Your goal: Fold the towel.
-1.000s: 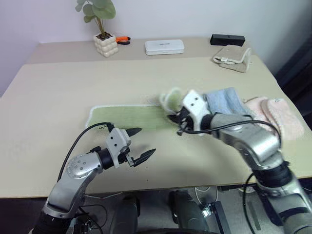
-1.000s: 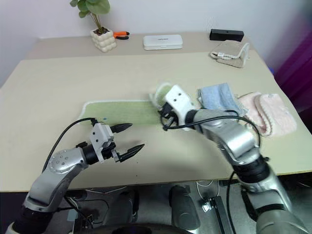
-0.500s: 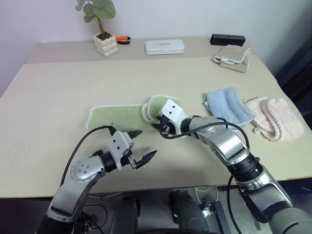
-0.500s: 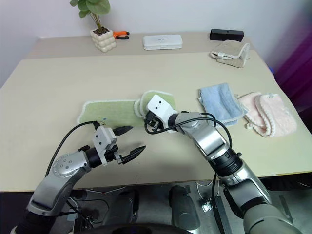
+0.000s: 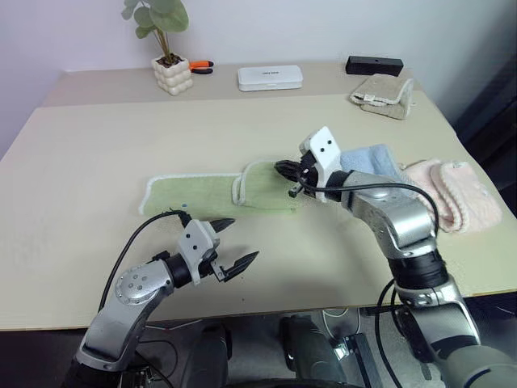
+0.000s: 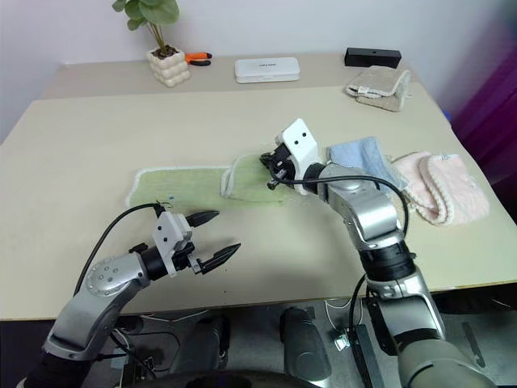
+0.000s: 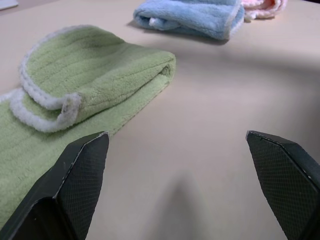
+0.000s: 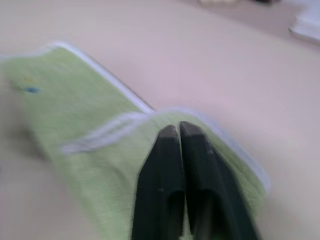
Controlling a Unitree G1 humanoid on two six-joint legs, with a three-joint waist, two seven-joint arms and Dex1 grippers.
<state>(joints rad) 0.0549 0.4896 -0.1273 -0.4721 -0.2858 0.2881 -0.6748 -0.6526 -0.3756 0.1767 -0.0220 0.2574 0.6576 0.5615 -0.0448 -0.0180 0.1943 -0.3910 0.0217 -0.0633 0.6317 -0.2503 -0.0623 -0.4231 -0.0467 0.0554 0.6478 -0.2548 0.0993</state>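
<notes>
Towel (image 5: 214,194) lay mid-tabletop (image 5: 97,153), its right end folded over leftward onto the strip. Right gripper (image 6: 266,162) hovered above the fold, fingers closed and empty. Left gripper (image 5: 238,242) sat near the front edge, fingers spread wide. First fold judged laid; next calls for lifting the left end across.

Head stereo pair looks forward and down over the table (image 5: 97,145) from above; both eyes share nearly the whole tabletop. Left wrist view sits low and close, looking along the left gripper (image 7: 177,165), jaws wide apart; the towel (image 7: 95,75) lies ahead of the jaws, the blue cloth (image 7: 192,15) farther beyond. Right wrist view looks along the right gripper (image 8: 178,131), jaws together, very near the same towel, which lies under and ahead of them.
</notes>
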